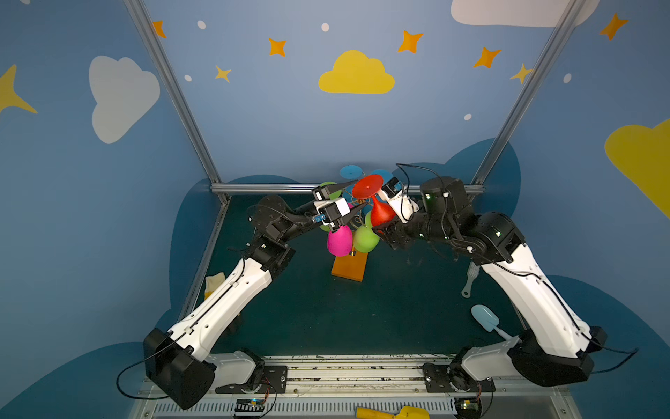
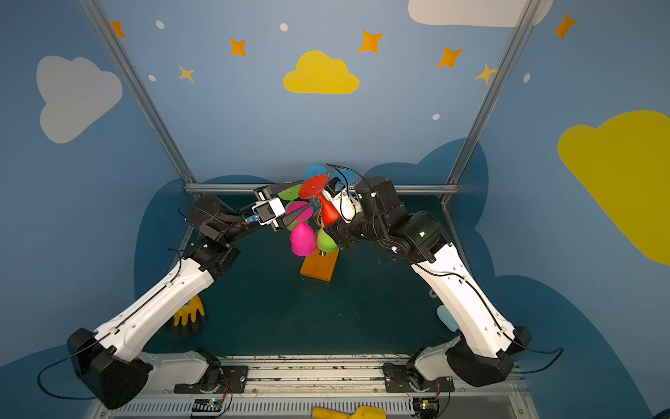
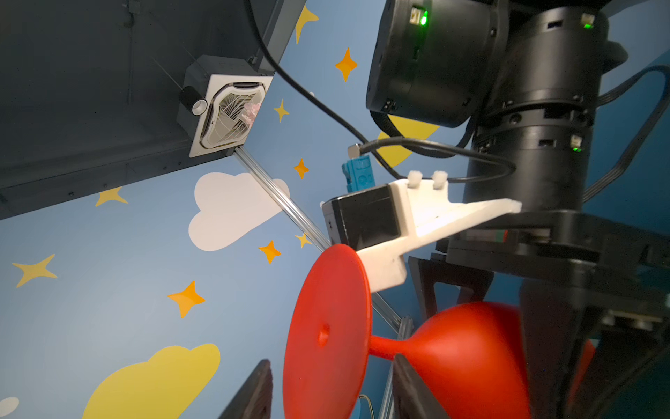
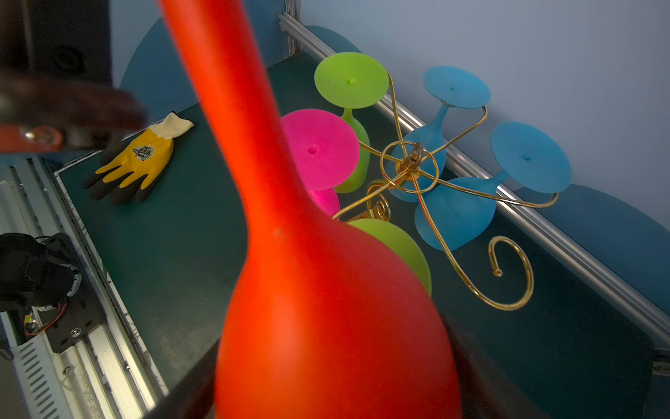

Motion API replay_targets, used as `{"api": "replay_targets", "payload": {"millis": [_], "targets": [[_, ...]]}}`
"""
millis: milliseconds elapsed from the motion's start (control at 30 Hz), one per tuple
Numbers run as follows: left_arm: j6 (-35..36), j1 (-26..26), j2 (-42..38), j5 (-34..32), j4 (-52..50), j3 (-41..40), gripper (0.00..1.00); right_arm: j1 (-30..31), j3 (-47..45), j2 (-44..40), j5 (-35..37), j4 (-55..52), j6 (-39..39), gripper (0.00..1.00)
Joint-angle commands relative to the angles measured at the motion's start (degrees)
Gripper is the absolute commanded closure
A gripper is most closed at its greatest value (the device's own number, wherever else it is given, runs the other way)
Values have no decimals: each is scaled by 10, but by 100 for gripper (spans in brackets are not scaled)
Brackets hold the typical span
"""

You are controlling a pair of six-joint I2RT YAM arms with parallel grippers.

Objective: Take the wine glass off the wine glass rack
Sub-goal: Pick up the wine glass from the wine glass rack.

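Five coloured glasses (image 4: 455, 214) hang on wine glass rack (image 4: 409, 167) – base (image 1: 348, 270) half hidden; red wine glass (image 4: 326, 308) pinched by right gripper (image 1: 382, 217), left gripper (image 1: 361, 193) spread at its foot (image 1: 367, 185).

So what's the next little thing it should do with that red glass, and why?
Probably close the left hand on the red wine glass at its foot. The right hand grips the bowl, seemingly clear of the gold wine glass rack, while the left hand's fingers straddle the foot without pinching yet. A second firm grip looks wise before anything lets go.
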Motion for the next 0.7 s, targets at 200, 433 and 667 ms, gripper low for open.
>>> {"api": "replay_targets", "payload": {"millis": [200,433,667], "targets": [[16,-1,7,-3,-3,19,62,14,26,12,0,-21,7,59],[17,-1,6,-2,-2,18,75,19,29,12,-1,-26,8,59],[18,-1,-1,-6,-10,14,81,21,27,5,-9,-23,13,56]]}}
